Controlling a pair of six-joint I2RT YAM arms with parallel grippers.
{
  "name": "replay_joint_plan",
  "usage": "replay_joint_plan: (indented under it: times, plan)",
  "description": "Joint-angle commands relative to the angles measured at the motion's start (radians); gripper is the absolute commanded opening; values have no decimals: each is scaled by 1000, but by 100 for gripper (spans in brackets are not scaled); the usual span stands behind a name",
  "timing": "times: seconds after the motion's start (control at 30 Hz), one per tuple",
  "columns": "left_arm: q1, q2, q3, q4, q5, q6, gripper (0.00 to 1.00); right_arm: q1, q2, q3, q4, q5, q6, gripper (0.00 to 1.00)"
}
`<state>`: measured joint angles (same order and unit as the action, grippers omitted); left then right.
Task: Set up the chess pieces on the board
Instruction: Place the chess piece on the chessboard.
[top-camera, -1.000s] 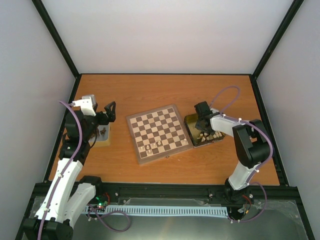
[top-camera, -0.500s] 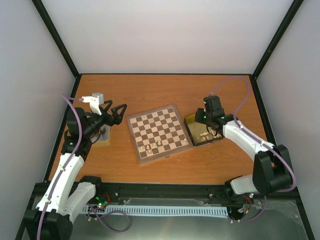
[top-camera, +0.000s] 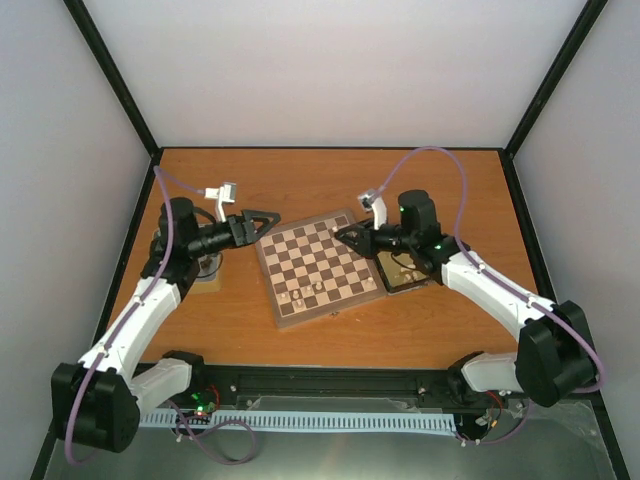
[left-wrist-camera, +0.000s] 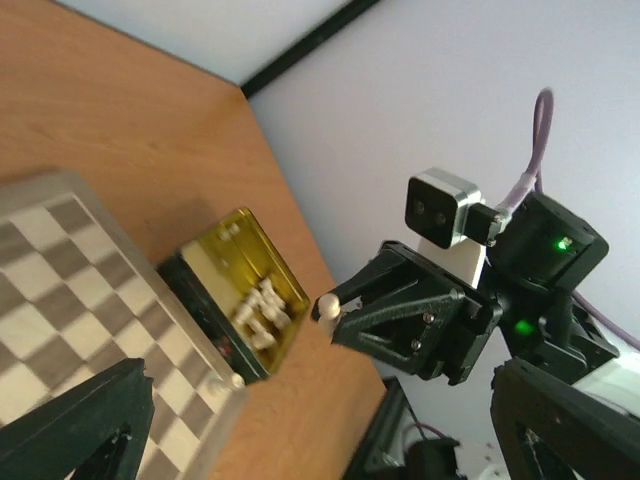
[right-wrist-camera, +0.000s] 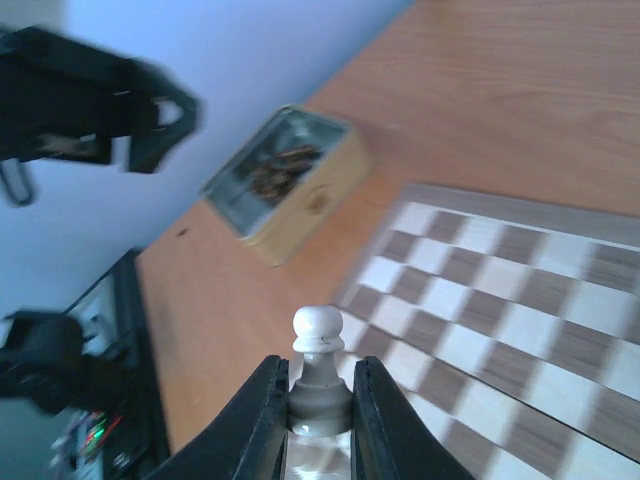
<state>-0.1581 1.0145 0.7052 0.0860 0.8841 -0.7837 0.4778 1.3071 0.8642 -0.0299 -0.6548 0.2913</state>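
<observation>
Both arms have swung in toward the board (top-camera: 318, 265). Now the right claw (top-camera: 345, 234) pinches one white pawn (right-wrist-camera: 318, 340) over the board's 2 o'clock edge, held high, ready to pass to the left claw. At 10 o'clock the left claw (top-camera: 262, 220) hangs wide open and empty.

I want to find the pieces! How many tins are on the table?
2. The left tin lies left of the board, the right tin right of it; no more show.
</observation>
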Motion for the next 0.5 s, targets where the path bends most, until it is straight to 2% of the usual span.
replay_joint_plan:
  times: [0.0, 0.3, 0.4, 0.47]
  plan:
    - [-90, 52, 88, -40, 51, -106, 92, 72, 36, 57, 34, -201, -113, 17]
    - [-238, 116, 93, -79, 27, -191, 67, 134, 58, 86, -5, -264, -166, 17]
    - [-254, 119, 71, -57, 27, -230, 56, 144, 68, 88, -12, -276, -174, 17]
    - [-256, 123, 68, -57, 30, -242, 54, 148, 69, 87, -16, -272, -181, 17]
